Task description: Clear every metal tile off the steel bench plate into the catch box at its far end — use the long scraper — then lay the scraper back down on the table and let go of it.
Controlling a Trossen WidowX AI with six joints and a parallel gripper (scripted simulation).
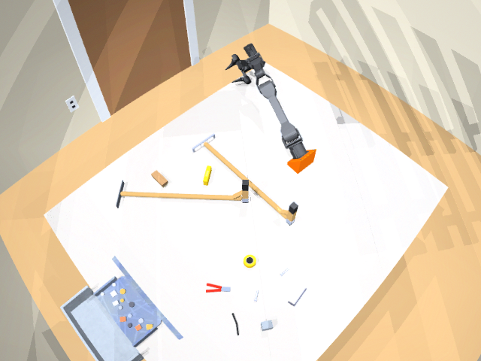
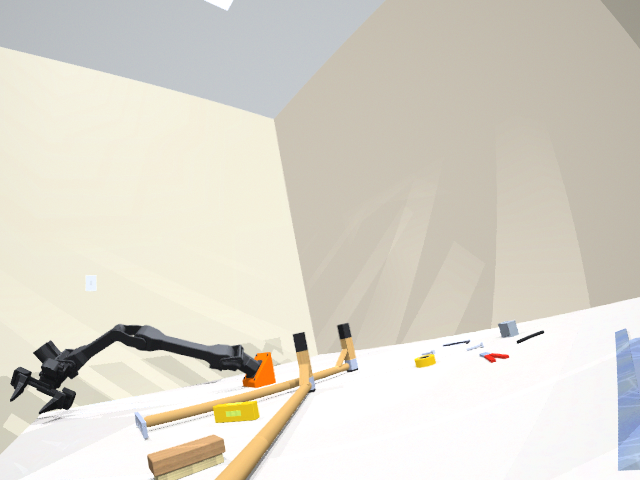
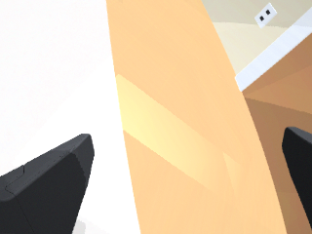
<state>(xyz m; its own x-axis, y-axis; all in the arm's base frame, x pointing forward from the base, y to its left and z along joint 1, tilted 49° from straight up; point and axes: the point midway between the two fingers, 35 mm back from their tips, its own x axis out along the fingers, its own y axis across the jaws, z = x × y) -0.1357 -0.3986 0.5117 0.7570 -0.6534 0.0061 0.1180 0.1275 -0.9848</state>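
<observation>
My gripper (image 1: pixel 234 74) (image 2: pixel 38 395) (image 3: pixel 190 140) is open and empty. It hangs over the table's far edge, away from every tool. Two long wooden scrapers lie crossed mid-table. One scraper (image 1: pixel 178 195) (image 2: pixel 268 431) has a dark blade and the other scraper (image 1: pixel 240 174) (image 2: pixel 206 406) a light blade. Each has an upright black-capped grip. The steel bench plate (image 1: pixel 151 310) (image 2: pixel 628 403) sits at the near left corner with several small metal tiles (image 1: pixel 131 304) on it. The grey catch box (image 1: pixel 74 298) adjoins its far end.
The arm's orange base (image 1: pixel 301 161) (image 2: pixel 260 370) stands right of the scrapers. A wooden brush (image 1: pixel 159 178) (image 2: pixel 186 454) and a yellow block (image 1: pixel 207 174) (image 2: pixel 236 411) lie between the scraper blades. A yellow tape roll (image 1: pixel 249 260), red pliers (image 1: pixel 216 289), a hex key (image 1: pixel 297 297) and a grey block (image 1: pixel 267 324) are nearer.
</observation>
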